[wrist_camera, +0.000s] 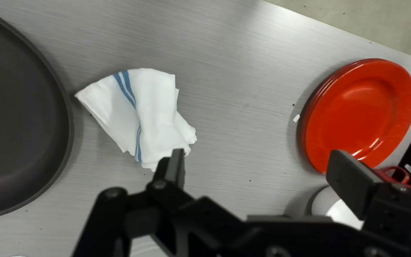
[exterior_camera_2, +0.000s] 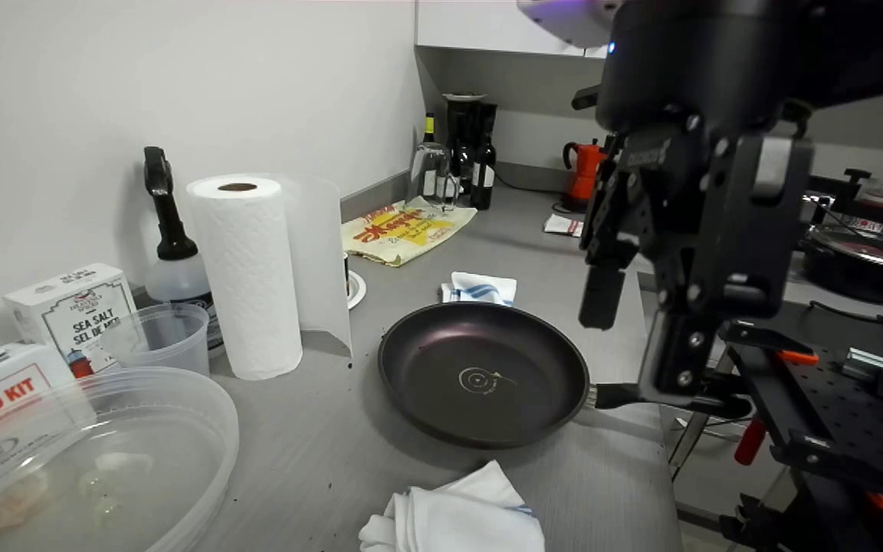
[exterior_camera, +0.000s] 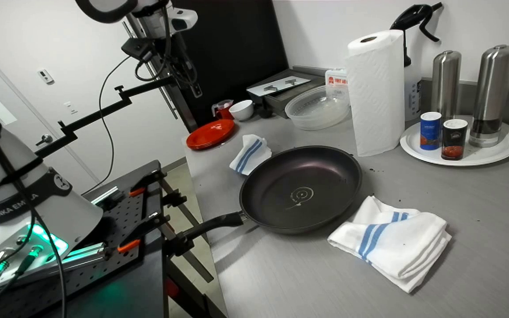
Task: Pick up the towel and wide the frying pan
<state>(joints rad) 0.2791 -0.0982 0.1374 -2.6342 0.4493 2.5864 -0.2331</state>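
The gripper (wrist_camera: 258, 160) hangs, jaws parted and empty, with the nearer towel (wrist_camera: 145, 117) below and to one side of them, so a straight drop could miss it, while overreaching might knock the frying pan (wrist_camera: 20, 117) just beyond.

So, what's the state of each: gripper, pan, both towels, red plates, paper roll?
Gripper: open, holding nothing.
Frying pan: right side up, nothing in it.
Red plates: stacked.
Towel nearer the plates: loosely folded.
Other towel: folded in layers.
Paper roll: standing upright, a sheet hanging loose.
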